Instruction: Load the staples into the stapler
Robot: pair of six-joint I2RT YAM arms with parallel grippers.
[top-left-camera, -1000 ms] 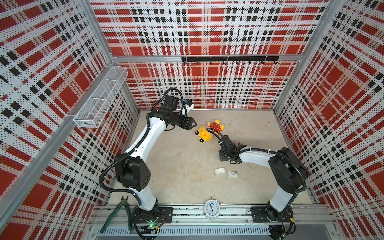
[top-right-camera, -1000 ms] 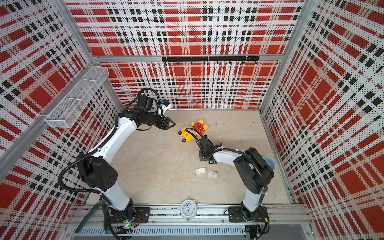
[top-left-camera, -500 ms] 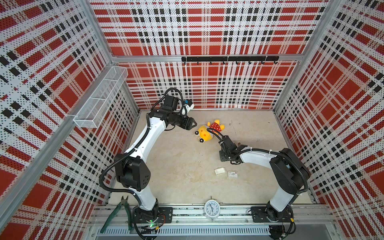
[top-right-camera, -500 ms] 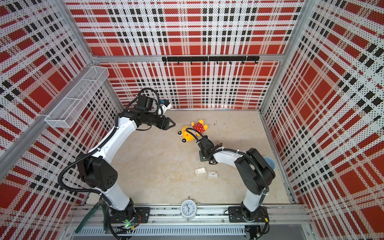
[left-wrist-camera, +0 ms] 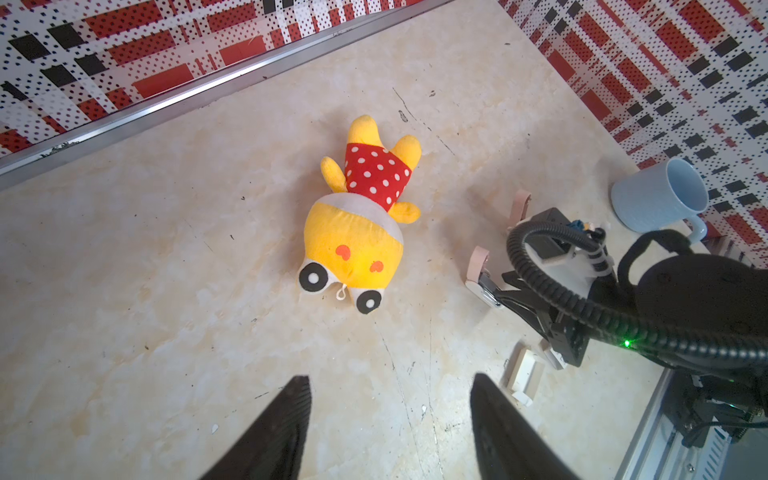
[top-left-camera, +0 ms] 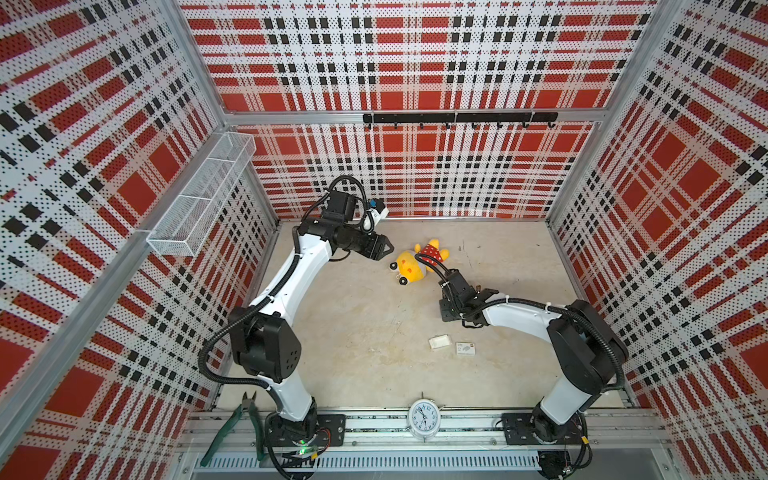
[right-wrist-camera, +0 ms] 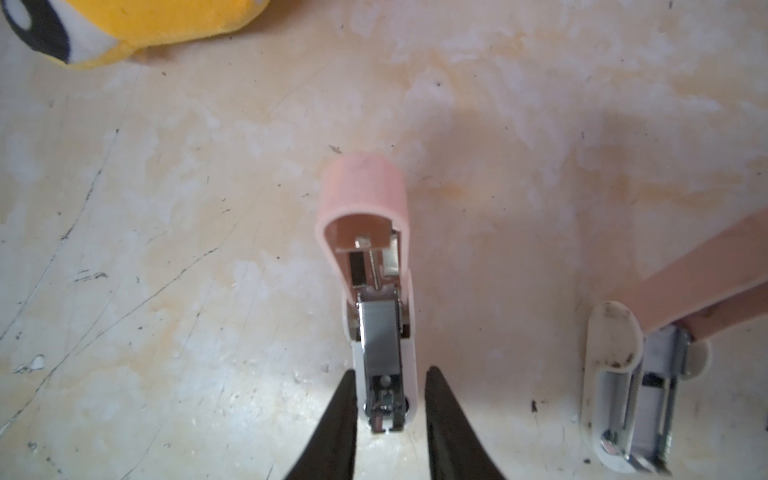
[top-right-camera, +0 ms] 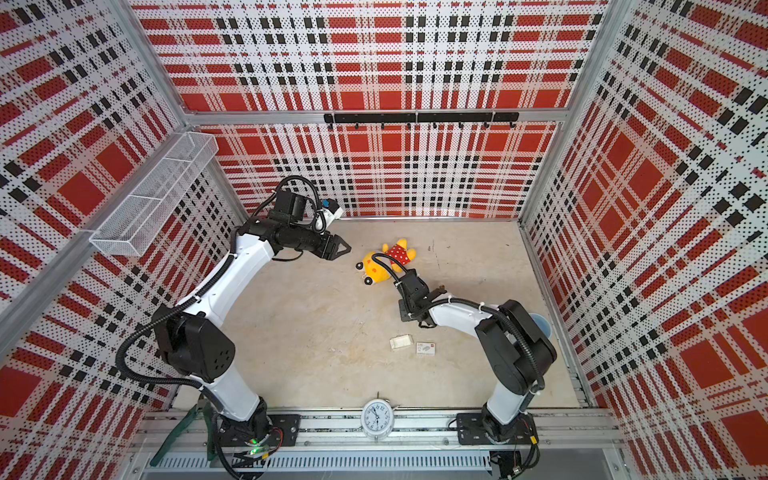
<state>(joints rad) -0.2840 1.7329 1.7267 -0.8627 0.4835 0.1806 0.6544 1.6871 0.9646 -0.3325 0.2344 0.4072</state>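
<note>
Over the desk (top-left-camera: 353, 332), toward its back left corner, the left gripper (left-wrist-camera: 390, 380) hovers with its jaws spread wide and nothing between them, well apart from the work. A yellow plush toy (left-wrist-camera: 353, 249) lies near the middle of the back edge. Right of centre sits the stapler (right-wrist-camera: 361, 195), its pink lid swung up. A bright silvery strip that looks like the staples (right-wrist-camera: 380, 332) lies along the open magazine. The right gripper (right-wrist-camera: 390, 370) straddles the stapler's near end with its jaws narrowly parted, one on each side. I cannot tell whether they press on it or merely flank it. A second stapler (right-wrist-camera: 615, 365), also open, lies just beside it, and a pale blue mug (left-wrist-camera: 656, 195) stands by the right edge. The likeliest trouble is a strip that is not fully seated, since closing the lid on it would jam or buckle it. The stapler is light and nothing braces it, so a push on the lid could skid or tip it. A finger brushing the magazine could flick the strip out. A careless swing could also knock the neighbouring stapler.
</note>
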